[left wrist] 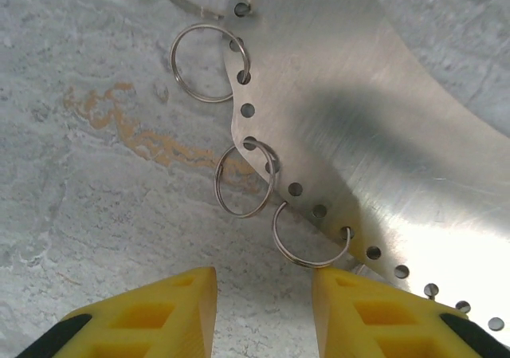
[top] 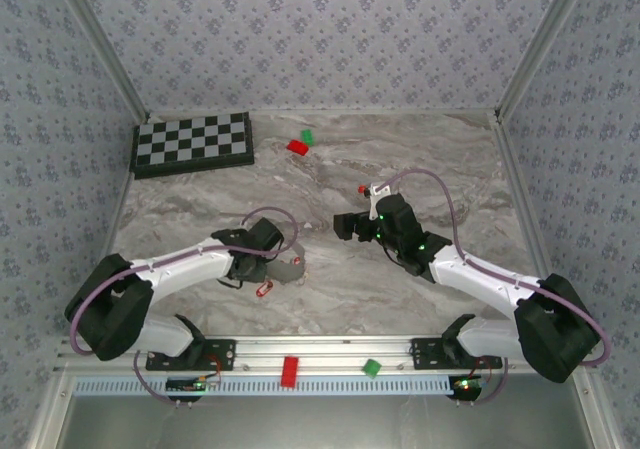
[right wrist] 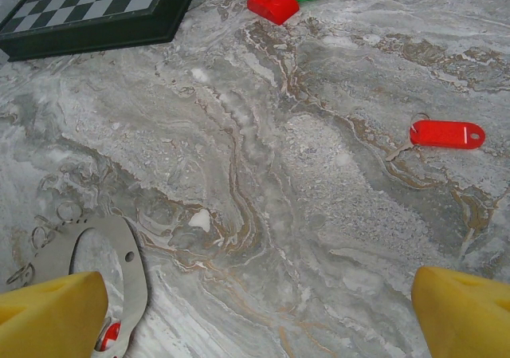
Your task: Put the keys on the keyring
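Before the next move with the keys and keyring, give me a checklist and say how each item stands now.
1. The right gripper is open and empty: ok, fingers wide apart.
2. The loose key lies flat on the table with nothing on it: ok.
3. The keyring is in view, flat on the table: ok.
4. The keyring is held steady: not ok; the left gripper has its fingers apart, just short of a ring.
5. That ring is pried open for threading: cannot tell.
6. The second key by the keyring is attached: cannot tell.
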Robot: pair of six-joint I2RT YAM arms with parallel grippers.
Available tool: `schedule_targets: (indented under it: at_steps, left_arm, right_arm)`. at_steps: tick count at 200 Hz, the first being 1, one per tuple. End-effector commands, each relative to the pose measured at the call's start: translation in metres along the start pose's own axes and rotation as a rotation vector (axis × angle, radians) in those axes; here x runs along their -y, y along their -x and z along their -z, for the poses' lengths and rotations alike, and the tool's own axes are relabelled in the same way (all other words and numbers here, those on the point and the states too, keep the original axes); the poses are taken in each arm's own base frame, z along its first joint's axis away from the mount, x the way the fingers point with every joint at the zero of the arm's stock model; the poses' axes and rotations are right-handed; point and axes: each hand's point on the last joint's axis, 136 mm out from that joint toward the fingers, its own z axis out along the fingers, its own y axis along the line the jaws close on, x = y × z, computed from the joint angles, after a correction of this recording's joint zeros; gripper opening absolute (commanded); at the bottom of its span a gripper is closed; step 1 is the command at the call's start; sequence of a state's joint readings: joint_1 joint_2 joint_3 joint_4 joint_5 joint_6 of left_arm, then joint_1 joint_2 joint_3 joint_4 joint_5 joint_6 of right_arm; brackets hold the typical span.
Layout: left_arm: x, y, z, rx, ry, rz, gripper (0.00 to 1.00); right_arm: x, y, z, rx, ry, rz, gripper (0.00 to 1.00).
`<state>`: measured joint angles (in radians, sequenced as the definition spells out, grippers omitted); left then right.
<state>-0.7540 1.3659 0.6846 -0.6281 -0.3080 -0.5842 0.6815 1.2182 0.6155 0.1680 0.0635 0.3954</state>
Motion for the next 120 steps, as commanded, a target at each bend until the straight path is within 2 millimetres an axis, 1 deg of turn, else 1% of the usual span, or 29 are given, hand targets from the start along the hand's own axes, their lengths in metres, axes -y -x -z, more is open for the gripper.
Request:
schedule_targets:
  at_steps: [1, 51, 67, 120]
  left_arm:
    - [0.001, 0.012, 0.006, 0.039, 0.010, -0.029, 0.36]
    - [0.007, 0.019, 0.006, 0.055, -0.007, -0.042, 0.36]
    - [0.011, 0.021, 0.006, 0.060, -0.027, -0.054, 0.33]
    - [0.015, 0.024, 0.000, 0.041, -0.011, -0.078, 0.31]
  right_arm:
    - [-0.004, 0.004, -0.001, 0.009, 0.005, 0.021, 0.99]
    - [-0.004, 0.004, -0.001, 0.008, 0.005, 0.021, 1.00]
    - [-0.003, 0.003, -0.002, 0.004, 0.002, 0.022, 0.99]
    - [-0.003, 0.003, -0.003, 0.002, -0.002, 0.024, 1.00]
